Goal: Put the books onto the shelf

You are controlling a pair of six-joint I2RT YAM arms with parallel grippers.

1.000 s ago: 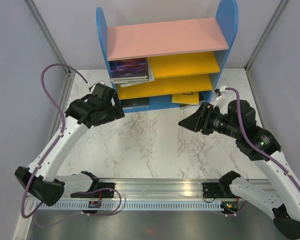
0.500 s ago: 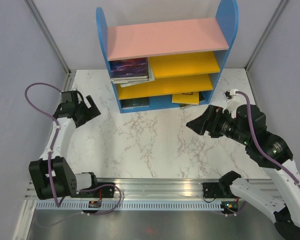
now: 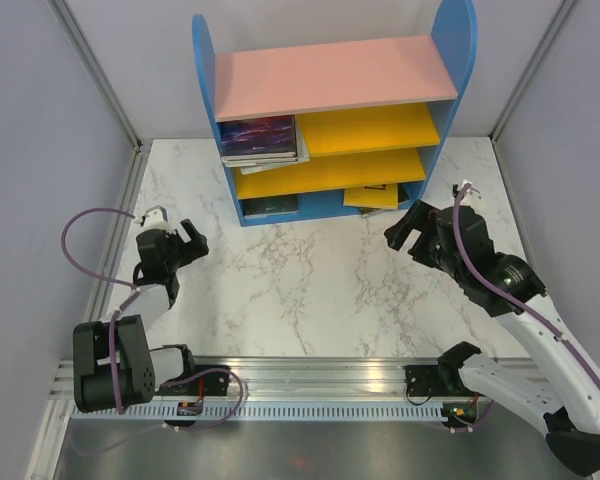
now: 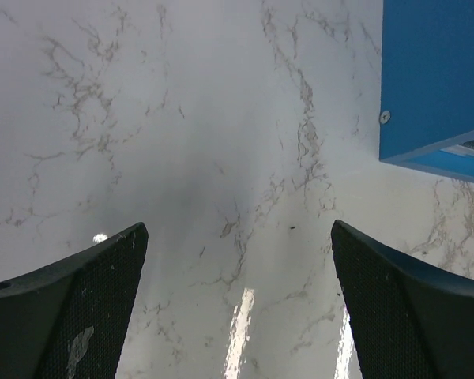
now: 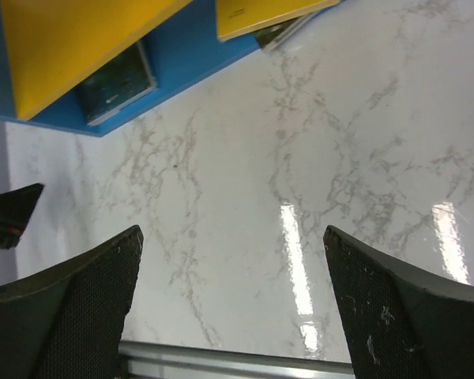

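Our left gripper (image 3: 187, 241) sits low over the marble table (image 3: 300, 290). Its two black fingers (image 4: 79, 308) are spread wide, with nothing between them but bare white stone. Ahead of it and off to its right stands the shelf (image 3: 204, 70). One blue lower corner of the shelf shows at the far right of the wrist view, well apart from the fingertips.

Our right gripper (image 3: 406, 226) is spread just as wide and holds nothing, and its wrist view shows bare marble between the fingers. Just ahead of it and a little to its left, a yellow book (image 3: 372, 196) lies flat on the shelf's blue base, with its near edge jutting past the front. Something dark pokes out beneath that book, and we cannot tell whether it is another one. Farther to the gripper's left, on the same base and under the lower yellow-orange board, lies a dark book (image 3: 270, 206). Beyond and above that, at the left end of the upper yellow-orange board, a small stack of galaxy-covered books (image 3: 260, 138) lies flat against the blue side panel. The stack's near edge slightly overhangs the board.
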